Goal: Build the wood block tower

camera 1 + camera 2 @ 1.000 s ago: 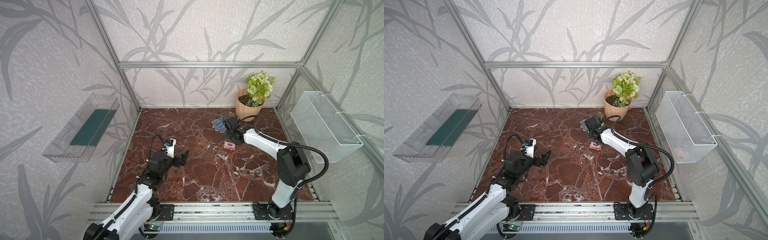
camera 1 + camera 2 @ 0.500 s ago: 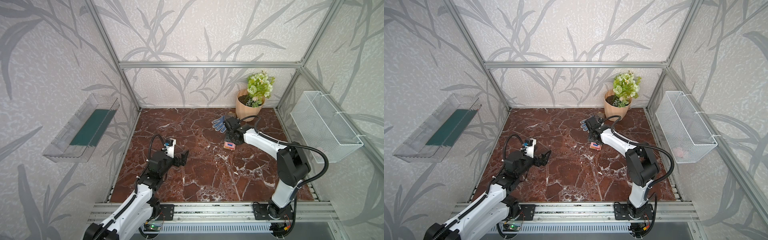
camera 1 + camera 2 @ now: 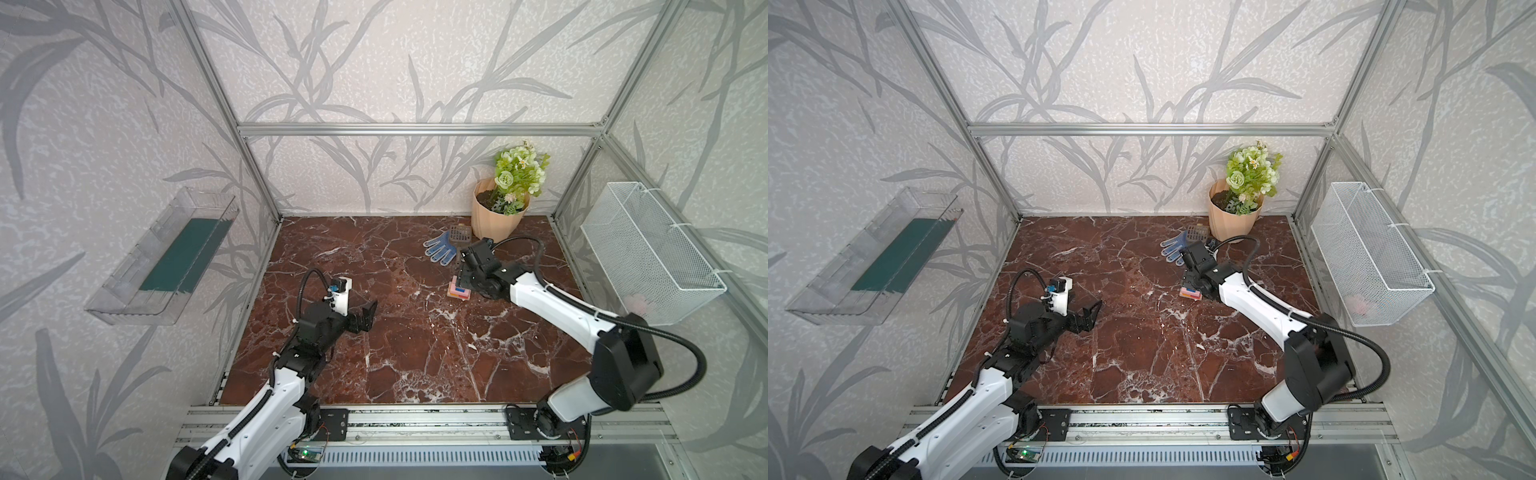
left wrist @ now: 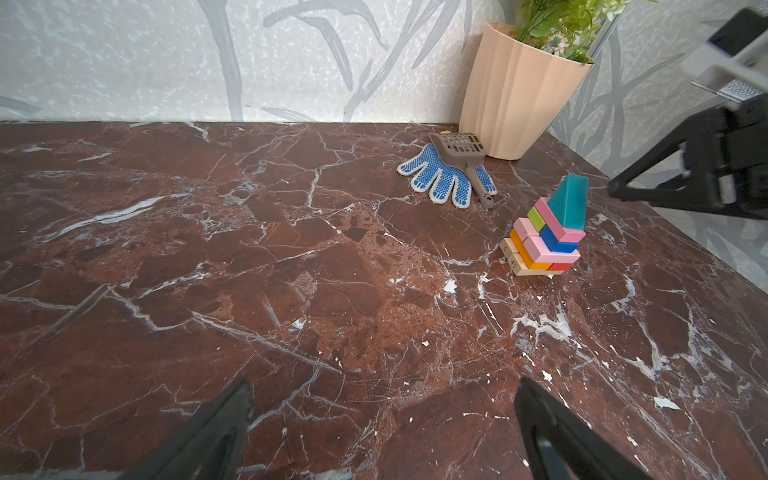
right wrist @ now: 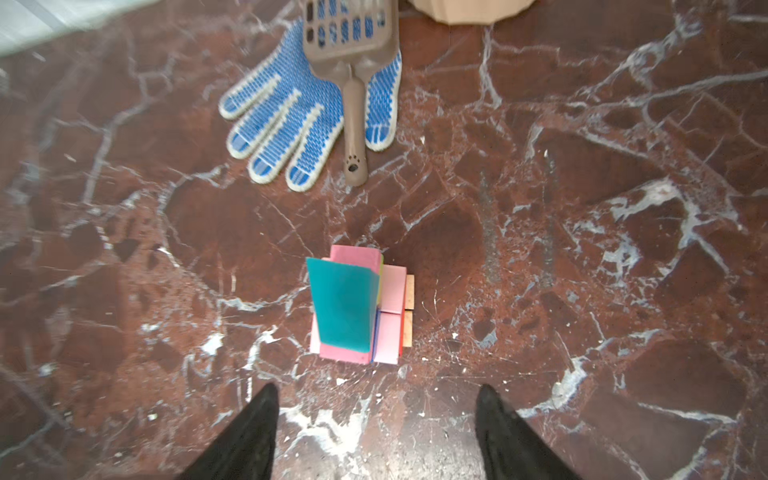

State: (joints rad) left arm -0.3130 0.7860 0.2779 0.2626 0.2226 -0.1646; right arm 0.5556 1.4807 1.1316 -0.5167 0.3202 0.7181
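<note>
Here, logged the tower [image 4: 544, 239] just right of centre on the tabletop, upright, teal block [image 4: 570, 203] topmost. Found right gripper [image 5: 377, 388] close to it and raised, fingers spread apart, holding nothing, clear of the blocks. Found left gripper [image 4: 384, 384] well apart at near left, spread wide, likewise empty. Noted blue dotted glove [image 4: 440, 178] just beyond the tower, brown slotted scoop [image 4: 461, 149] lying across it, beige flowerpot [image 4: 515, 95] with green flowers behind both in the far right corner. Only bare marble between left gripper and tower. Recorded red-brown marble surface [image 3: 415, 353], white veins and small white flecks. Noted leaf-patterned walls, aluminium frame, white wire basket [image 3: 648, 249] on right wall, clear tray [image 3: 137, 307] with green liner on left wall.
</note>
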